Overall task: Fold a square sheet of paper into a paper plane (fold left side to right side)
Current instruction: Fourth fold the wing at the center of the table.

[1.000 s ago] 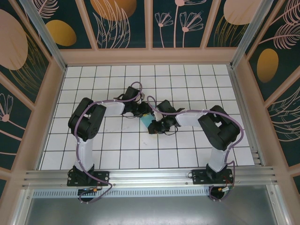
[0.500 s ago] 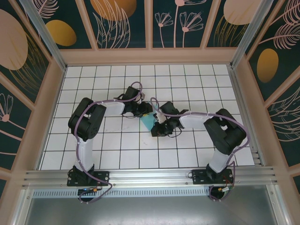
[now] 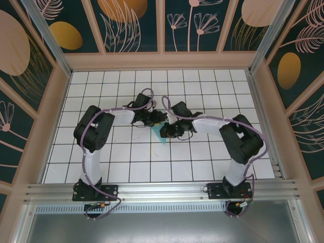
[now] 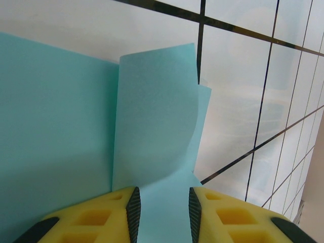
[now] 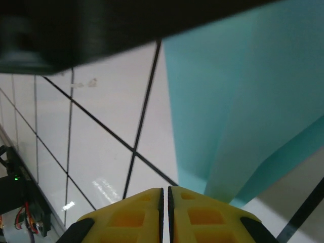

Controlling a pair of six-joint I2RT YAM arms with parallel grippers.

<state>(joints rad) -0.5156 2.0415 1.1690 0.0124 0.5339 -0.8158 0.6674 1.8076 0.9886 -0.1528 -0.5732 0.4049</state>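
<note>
The turquoise-blue paper [image 3: 163,137] lies partly folded on the white grid table, between the two grippers at the middle. In the left wrist view the sheet [image 4: 61,126] carries a raised, curling flap [image 4: 154,116]. My left gripper [image 4: 162,195] [image 3: 156,120] is low over the paper with its jaws apart and flat paper showing between the pads, not pinched. My right gripper [image 5: 165,191] [image 3: 165,131] is nearly shut with nothing between its pads. Its tips hover over the table just beside the paper's creased edge [image 5: 238,101].
The white grid table [image 3: 131,157] is boxed in by wooden walls [image 3: 55,116] on three sides. A metal rail [image 3: 162,192] runs along the near edge by the arm bases. A blurred black body [image 5: 101,25] hangs close above the right gripper.
My right gripper has closed slightly and swung up and left, ending closer to the left gripper at the paper's edge. The left arm has stayed put.
</note>
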